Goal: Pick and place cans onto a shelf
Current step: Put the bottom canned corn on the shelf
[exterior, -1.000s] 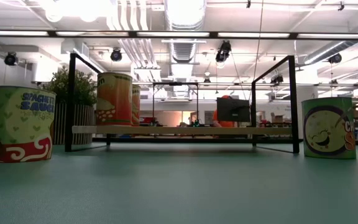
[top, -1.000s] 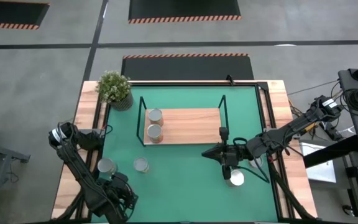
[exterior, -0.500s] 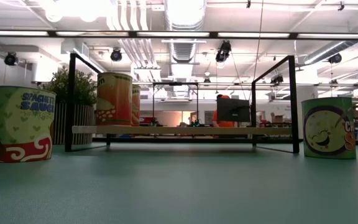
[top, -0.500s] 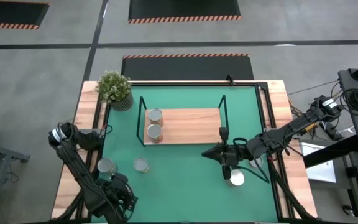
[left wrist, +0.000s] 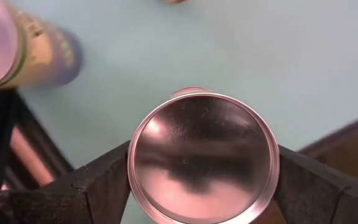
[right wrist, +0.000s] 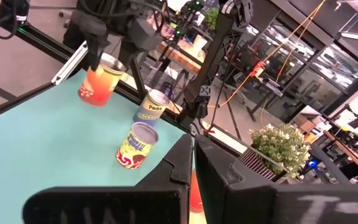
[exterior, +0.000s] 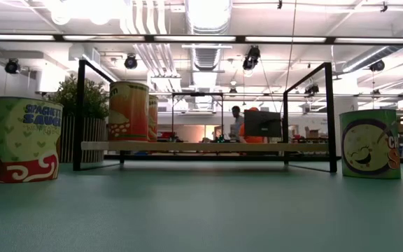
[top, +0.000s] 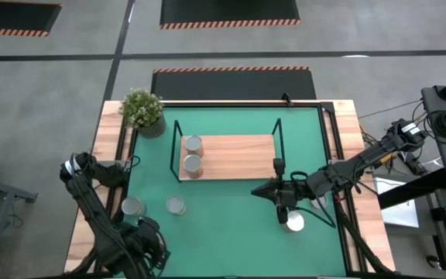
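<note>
Left gripper (left wrist: 201, 186) shifted slightly toward the tabletop's near edge, jaws clamped on a can (left wrist: 202, 164); right gripper (top: 273, 191) unmoved near the shelf (top: 238, 155), jaws together.

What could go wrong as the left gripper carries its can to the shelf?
The left gripper holds the orange-labelled metal can by its top, so it may slip. Two silver-topped cans stand on the green mat between it and the wooden shelf; a low carry could topple them. The shelf's black wire frame could catch the can.
</note>
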Controlling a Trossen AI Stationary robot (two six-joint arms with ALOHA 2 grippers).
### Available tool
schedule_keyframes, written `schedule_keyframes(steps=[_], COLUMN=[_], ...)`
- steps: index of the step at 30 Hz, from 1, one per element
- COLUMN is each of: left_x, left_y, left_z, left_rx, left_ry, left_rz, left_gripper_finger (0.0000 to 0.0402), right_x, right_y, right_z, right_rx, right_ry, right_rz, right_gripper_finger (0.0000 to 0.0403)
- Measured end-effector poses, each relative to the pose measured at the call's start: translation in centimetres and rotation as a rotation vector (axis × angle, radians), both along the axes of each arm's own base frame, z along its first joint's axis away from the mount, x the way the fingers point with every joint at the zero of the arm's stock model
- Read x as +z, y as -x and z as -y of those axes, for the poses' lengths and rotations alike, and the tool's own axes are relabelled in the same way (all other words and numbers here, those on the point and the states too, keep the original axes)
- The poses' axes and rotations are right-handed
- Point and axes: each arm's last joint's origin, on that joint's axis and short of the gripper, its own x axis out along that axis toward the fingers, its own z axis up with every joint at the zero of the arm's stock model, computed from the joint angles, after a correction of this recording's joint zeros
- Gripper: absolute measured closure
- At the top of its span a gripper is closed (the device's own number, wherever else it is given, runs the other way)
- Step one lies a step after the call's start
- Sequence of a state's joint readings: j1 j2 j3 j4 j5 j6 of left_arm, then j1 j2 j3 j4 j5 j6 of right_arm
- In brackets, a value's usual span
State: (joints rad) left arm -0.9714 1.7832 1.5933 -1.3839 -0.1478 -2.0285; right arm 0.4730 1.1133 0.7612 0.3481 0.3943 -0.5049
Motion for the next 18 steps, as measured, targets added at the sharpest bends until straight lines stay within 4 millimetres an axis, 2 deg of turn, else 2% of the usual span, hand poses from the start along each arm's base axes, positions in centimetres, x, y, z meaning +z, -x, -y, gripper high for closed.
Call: schedule_keyframes(steps=[8,18], left_x=[1.7,4.1], left_y=[-2.1,-5.6], left_z=[0.3,-0.5], left_rx=[-0.150,-0.338], left_ry=[0.016,-0.037], left_rz=[0.193,0.284], left_gripper_finger=[0.0095,0.0095], right_x=[0.0,-0.1], right_y=[0.0,0.0], right_z=[0.0,0.0], right_rx=[0.000,-0.001], right_ry=[0.000,-0.006], right_rz=[0.000,-0.007], right_gripper_finger=[0.0394,0.0394])
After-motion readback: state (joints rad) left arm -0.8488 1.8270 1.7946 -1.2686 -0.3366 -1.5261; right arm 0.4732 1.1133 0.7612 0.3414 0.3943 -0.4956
